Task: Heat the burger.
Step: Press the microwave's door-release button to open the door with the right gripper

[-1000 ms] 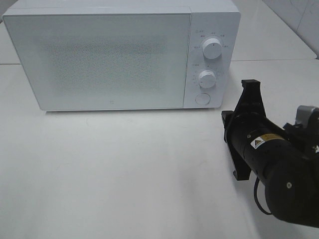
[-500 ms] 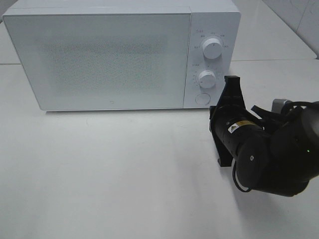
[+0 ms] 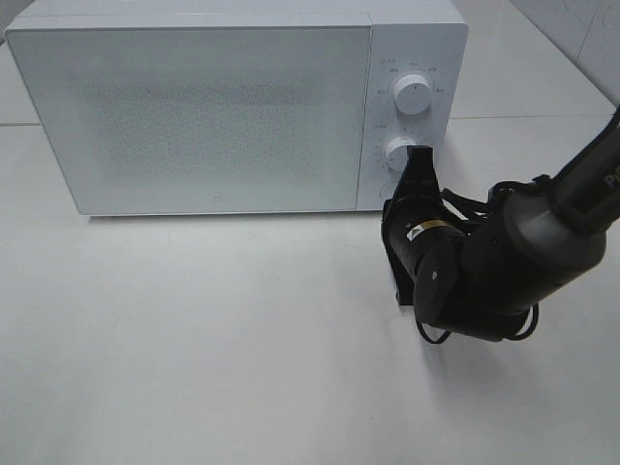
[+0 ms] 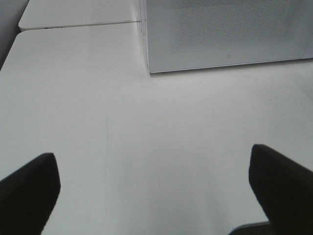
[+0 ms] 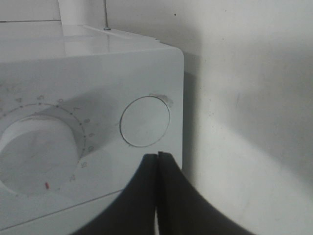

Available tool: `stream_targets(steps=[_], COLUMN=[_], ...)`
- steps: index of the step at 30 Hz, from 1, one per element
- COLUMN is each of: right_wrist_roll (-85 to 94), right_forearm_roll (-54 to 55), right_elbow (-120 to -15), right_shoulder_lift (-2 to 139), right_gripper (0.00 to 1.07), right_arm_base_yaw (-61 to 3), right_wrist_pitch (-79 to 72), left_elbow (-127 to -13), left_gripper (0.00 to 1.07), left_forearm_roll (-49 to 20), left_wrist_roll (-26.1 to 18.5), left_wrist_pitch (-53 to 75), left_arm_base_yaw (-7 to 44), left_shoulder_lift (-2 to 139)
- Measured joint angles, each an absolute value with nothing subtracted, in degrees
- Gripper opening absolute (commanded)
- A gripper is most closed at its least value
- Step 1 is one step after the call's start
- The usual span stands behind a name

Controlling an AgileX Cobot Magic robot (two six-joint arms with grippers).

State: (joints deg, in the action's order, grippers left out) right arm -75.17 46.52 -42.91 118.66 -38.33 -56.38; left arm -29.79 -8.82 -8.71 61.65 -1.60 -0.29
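Note:
The burger is out of view in every frame. The white microwave (image 3: 194, 107) stands at the back of the table with its door closed. My right gripper (image 3: 418, 157) is shut with nothing in it, its tips just in front of the control panel's lower part. In the right wrist view the shut right gripper (image 5: 157, 157) sits close below the round button (image 5: 145, 121), beside the lower knob (image 5: 34, 147). Whether it touches the panel I cannot tell. My left gripper (image 4: 151, 154) stands wide open over bare table, its dark fingers (image 4: 29, 186) holding nothing.
The upper knob (image 3: 413, 94) and lower knob (image 3: 397, 150) sit on the microwave's right panel. The microwave's lower left corner (image 4: 151, 68) shows in the left wrist view. A table seam (image 3: 542, 117) runs behind the right arm. White tabletop (image 3: 194, 339) spreads in front.
The right arm has swung left and forward, carrying its shut gripper from the table's right side up to the microwave's control panel. The left gripper has stayed open.

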Motion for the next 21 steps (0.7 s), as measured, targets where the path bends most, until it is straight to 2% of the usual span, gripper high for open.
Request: stream_targets(steps=[21], right_wrist_roll=[-74.1], right_forearm_roll=[50.9], right_elbow=[-52.5], right_shoulder_lift=[124.0], right_gripper=[0.00], right_arm_base_yaw=[-35.5], right_wrist_pitch=[-53.5], left_elbow=[-29.8], left_gripper=[0.98], left_forearm_roll=[-8.8], left_wrist_roll=[-8.7], left_wrist_pitch=[61.7], left_arm_base_yaw=[-1.6], left_shoulder_lift=[-0.3])
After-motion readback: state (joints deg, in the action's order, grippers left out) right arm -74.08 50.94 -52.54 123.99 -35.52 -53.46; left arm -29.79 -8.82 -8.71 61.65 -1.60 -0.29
